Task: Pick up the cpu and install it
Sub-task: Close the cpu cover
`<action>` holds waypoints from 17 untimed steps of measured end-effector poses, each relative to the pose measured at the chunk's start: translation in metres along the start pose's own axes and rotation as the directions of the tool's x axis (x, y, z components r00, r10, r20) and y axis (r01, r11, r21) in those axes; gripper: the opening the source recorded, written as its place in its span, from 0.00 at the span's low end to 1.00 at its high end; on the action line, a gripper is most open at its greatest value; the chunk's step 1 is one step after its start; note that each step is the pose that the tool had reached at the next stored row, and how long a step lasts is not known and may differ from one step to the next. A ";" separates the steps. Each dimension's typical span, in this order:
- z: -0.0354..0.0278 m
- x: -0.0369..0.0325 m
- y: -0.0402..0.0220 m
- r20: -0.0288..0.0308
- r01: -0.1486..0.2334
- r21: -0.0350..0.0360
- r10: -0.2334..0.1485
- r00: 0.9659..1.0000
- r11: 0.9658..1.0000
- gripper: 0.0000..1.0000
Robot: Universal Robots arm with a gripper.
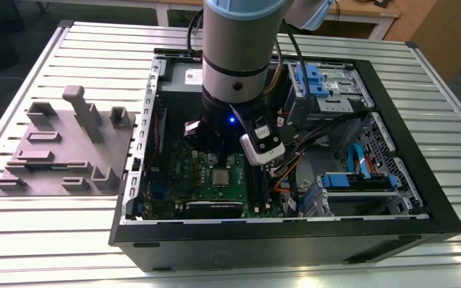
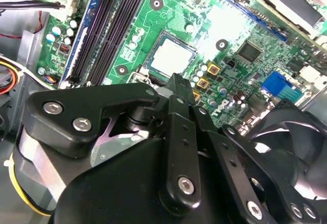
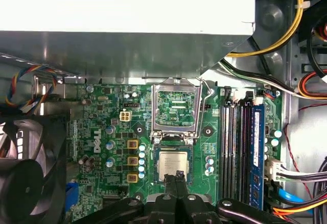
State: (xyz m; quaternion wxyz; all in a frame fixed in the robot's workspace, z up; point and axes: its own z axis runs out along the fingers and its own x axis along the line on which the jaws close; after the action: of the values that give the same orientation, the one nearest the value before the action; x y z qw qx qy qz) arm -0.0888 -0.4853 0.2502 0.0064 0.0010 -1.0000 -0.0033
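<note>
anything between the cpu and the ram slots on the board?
Bare green board with a small cluster of capacitors in the first wrist view, between the cpu and the ram slots. Nothing taller stands there.

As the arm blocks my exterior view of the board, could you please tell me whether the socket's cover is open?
Observer: Yes. In the first wrist view the socket cover is swung up, clear of the cpu.
Operator: Thank you. Where is the end effector relative to the chip?
Observer: In that same view the end effector has its tip over one edge of the cpu; I cannot tell whether they touch.
</note>
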 end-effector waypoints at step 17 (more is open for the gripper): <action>0.0000 0.0000 0.0000 -0.002 0.238 0.003 -0.238 0.971 0.971 0.10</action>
State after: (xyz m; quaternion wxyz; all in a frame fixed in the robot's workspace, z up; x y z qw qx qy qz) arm -0.0888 -0.4854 0.2502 0.0068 0.1206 -0.9927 -0.0025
